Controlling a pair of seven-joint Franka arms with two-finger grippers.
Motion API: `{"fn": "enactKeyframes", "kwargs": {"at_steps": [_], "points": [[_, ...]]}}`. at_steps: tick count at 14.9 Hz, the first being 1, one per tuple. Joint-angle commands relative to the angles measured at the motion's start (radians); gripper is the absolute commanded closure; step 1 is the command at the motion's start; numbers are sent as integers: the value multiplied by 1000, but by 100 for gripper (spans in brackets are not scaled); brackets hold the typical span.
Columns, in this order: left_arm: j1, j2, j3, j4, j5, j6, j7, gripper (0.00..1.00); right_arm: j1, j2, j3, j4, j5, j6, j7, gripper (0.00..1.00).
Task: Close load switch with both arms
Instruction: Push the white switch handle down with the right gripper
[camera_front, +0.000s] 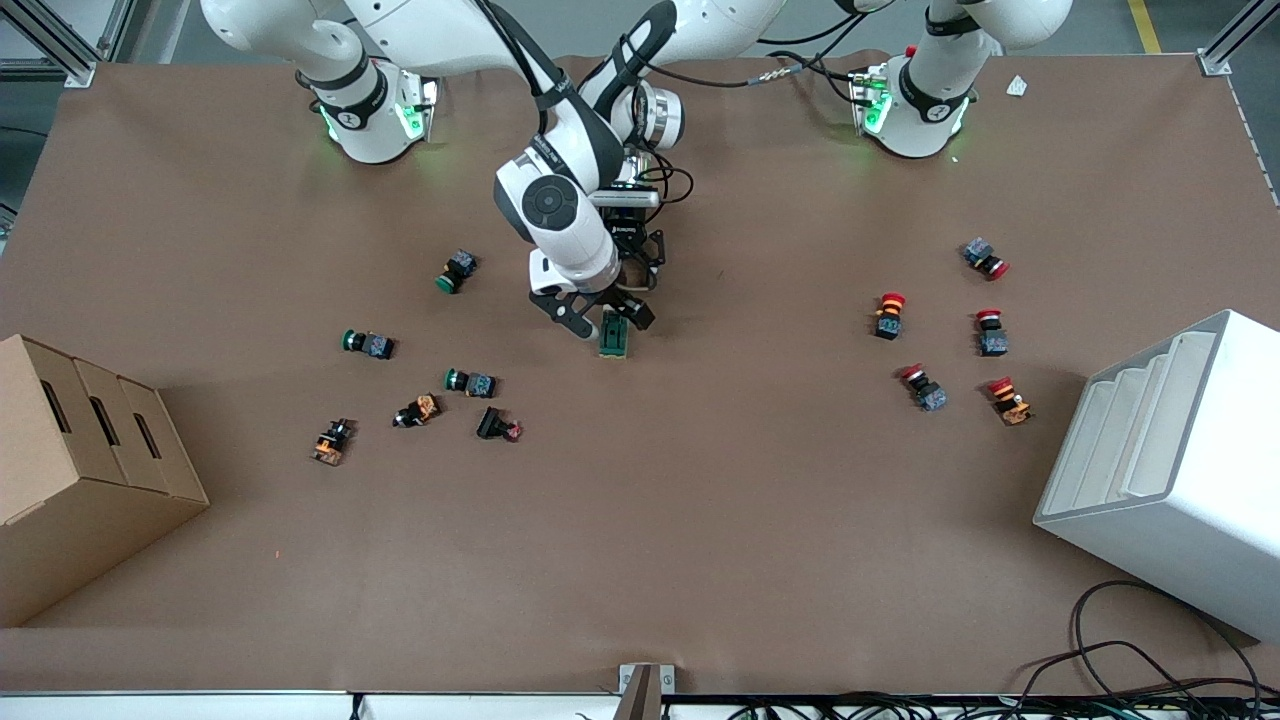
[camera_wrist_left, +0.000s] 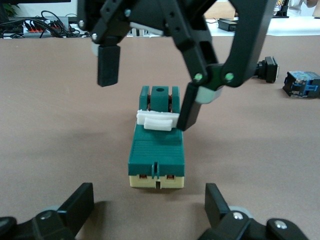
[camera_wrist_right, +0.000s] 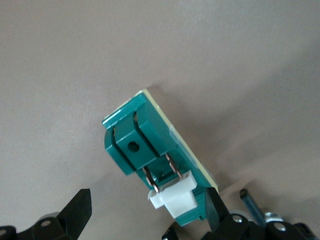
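Load switch (camera_front: 614, 336): mid-bench, flat; my right gripper (camera_front: 598, 322) released, fingers straddling its white lever (camera_wrist_left: 157, 120); my left gripper (camera_wrist_left: 150, 212) released, low beside its end; risk: unbraced, the switch slides when pushed.

We see even, bright overhead light across the brown table (camera_front: 700, 520); no glare on its matte surface. Soft shadows fall beside the cardboard box (camera_front: 80, 470) and white bin (camera_front: 1170, 470), toward the table's middle. Green glow spills from both arm bases at the table's edge. Front view is sharp, with slight bowing along the table's edges. In the left wrist view the load switch (camera_wrist_left: 156, 150) is crisp, the background softer. In the right wrist view we note softer focus, a diffuse shadow beside the switch, and a blurred foreground.
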Motion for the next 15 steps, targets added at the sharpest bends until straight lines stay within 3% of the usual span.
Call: {"fn": "enactKeyframes", "kwargs": {"at_steps": [1,15], "points": [[-22,72,-8,27,-2,44,-32,1,29,10,-11,-14,31,38,5,0],[-28,78,-8,36,-2,44,-37,1,6,33,-12,29,34,61,25,0]]}}
